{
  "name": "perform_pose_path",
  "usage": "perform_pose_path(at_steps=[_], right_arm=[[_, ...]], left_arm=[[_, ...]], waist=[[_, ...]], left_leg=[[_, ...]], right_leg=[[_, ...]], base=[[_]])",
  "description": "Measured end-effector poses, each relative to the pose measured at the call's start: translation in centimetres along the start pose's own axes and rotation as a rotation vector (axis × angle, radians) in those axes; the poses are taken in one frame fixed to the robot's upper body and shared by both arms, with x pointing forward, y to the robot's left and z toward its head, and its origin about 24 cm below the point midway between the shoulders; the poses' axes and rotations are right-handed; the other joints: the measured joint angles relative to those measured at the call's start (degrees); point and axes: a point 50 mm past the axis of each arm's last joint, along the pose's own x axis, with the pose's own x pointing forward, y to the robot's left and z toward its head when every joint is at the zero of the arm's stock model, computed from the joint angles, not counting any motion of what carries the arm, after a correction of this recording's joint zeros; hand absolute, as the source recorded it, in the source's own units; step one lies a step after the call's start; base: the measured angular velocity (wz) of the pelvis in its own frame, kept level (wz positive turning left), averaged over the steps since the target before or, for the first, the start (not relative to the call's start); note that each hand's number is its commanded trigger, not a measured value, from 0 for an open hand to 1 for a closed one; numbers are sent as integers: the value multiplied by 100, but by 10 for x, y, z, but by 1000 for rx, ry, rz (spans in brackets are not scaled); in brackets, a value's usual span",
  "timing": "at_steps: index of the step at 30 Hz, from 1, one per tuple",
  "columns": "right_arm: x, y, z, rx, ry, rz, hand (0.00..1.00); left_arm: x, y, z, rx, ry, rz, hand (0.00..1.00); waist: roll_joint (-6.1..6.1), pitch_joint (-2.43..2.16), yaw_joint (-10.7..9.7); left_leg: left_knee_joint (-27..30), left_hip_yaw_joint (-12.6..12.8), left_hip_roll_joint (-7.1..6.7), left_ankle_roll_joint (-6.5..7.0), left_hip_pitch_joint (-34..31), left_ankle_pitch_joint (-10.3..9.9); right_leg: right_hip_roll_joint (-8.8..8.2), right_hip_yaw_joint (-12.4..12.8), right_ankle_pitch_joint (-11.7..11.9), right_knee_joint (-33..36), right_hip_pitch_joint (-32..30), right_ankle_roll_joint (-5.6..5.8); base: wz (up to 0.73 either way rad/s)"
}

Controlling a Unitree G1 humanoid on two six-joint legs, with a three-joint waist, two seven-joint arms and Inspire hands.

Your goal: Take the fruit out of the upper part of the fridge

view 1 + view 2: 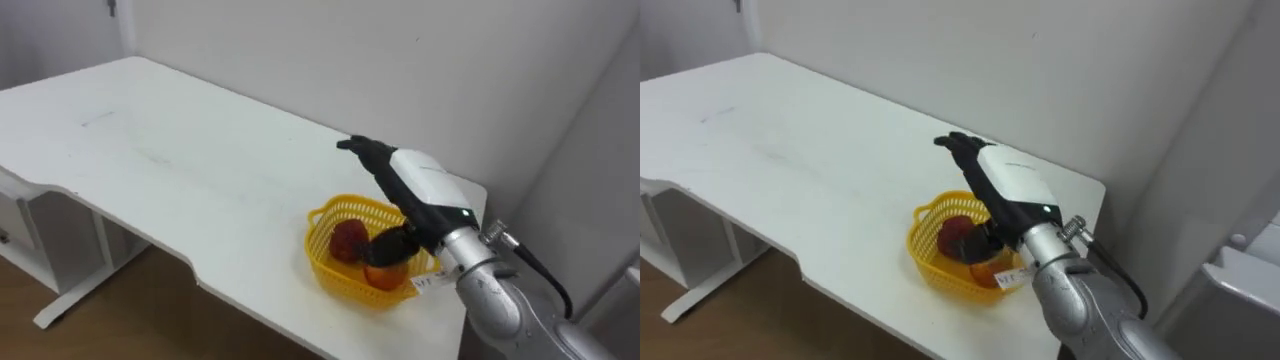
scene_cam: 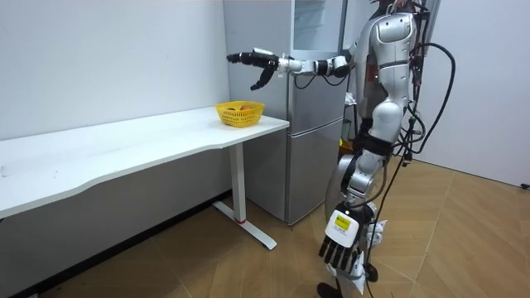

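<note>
White table point(image 1: 150, 150), yellow basket point(image 1: 340, 262) on it

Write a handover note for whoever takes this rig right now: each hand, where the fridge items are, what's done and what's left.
Right hand: open, holding nothing, raised over the yellow basket at the end of the white table beside the fridge.
Left hand: open, hanging by the leg.
Items: a red fruit and an orange fruit lie in the basket.
Done: fruit looks delivered.
Left: probably draw the right arm back; I cannot tell whether the upper fridge door is shut, so check it.
</note>
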Motion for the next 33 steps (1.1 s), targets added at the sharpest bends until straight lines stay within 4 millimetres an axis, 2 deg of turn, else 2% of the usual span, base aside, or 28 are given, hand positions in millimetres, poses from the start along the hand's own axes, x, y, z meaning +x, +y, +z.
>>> perform_pose_path(at_steps=[2, 5, 6, 8, 11, 13, 15, 18, 19, 21, 27, 33], right_arm=[[-5, -5, 4, 49, -9, -54, 0], [-19, -14, 12, 138, -26, -144, 0], [-26, -15, 16, 161, -35, -172, 0], [-33, -17, 22, 194, -56, -210, 0], [-48, -26, 25, 290, -58, -285, 0], [-58, -29, 28, 339, -58, -336, 0], [-69, -30, 25, 359, -42, -384, 0], [-78, -33, 18, 407, 0, -464, 0], [-80, -35, 16, 409, 7, -481, 0], [-93, -43, 11, 397, 30, -552, 0], [-115, -61, 14, 387, 29, -715, 0], [-124, -68, 10, 376, 38, -785, 0]], left_arm=[[0, 0, 2, -8, -7, 2, 0], [-1, -9, 6, -29, -16, -11, 0], [-1, -12, 4, -30, -15, -14, 0], [-2, -16, 2, -32, -11, -18, 0], [-4, -26, -1, -49, -17, -39, 0], [-6, -31, -3, -53, -19, -45, 0], [-7, -35, -9, -53, -2, -55, 0], [-7, -37, -9, -53, -7, -59, 0], [-7, -37, -9, -54, -12, -58, 0], [-8, -38, -9, -60, -22, -52, 0], [-10, -48, -12, -70, -19, -51, 0], [-13, -52, -18, -90, -8, -60, 0]], waist=[[35, -19, -19], [173, -52, -158], [213, -73, -178], [281, -71, -232], [412, -83, -454], [489, -82, -506], [559, -100, -722], [609, -99, -947], [614, -98, -967], [618, -114, -1076], [662, -146, -1333], [693, -150, -1566]], left_leg=[[-13, 59, 10, 0, 26, 0], [-25, 71, -1, 4, 118, -2], [-82, 125, 13, 6, 207, -1], [-142, 264, 49, 6, 340, -1], [-205, 421, 77, 10, 450, -5], [-289, 573, 109, 10, 559, -5], [-375, 649, 127, 9, 709, -6], [-414, 707, 136, 9, 792, -7], [-423, 724, 140, 9, 808, -7], [-423, 769, 142, 10, 830, -8], [-457, 852, 153, 10, 834, -8], [-504, 930, 165, 11, 948, -12]], right_leg=[[0, 26, 2, 0, 1, -3], [-10, 58, 8, 2, 71, -8], [0, 168, 8, 3, 102, -8], [17, 253, 8, 1, 158, -8], [32, 422, 11, 13, 185, -12], [55, 519, 23, 17, 209, -31], [73, 597, 23, 14, 292, -32], [85, 650, 23, 10, 344, -32], [88, 668, 23, 10, 342, -32], [97, 741, 24, 11, 323, -34], [109, 808, 25, 13, 275, -34], [125, 894, 24, 2, 349, -33]], base=[[-9], [-6], [-20], [-35], [-29], [-39], [-21], [-10], [-14], [-13], [-8], [-7]])
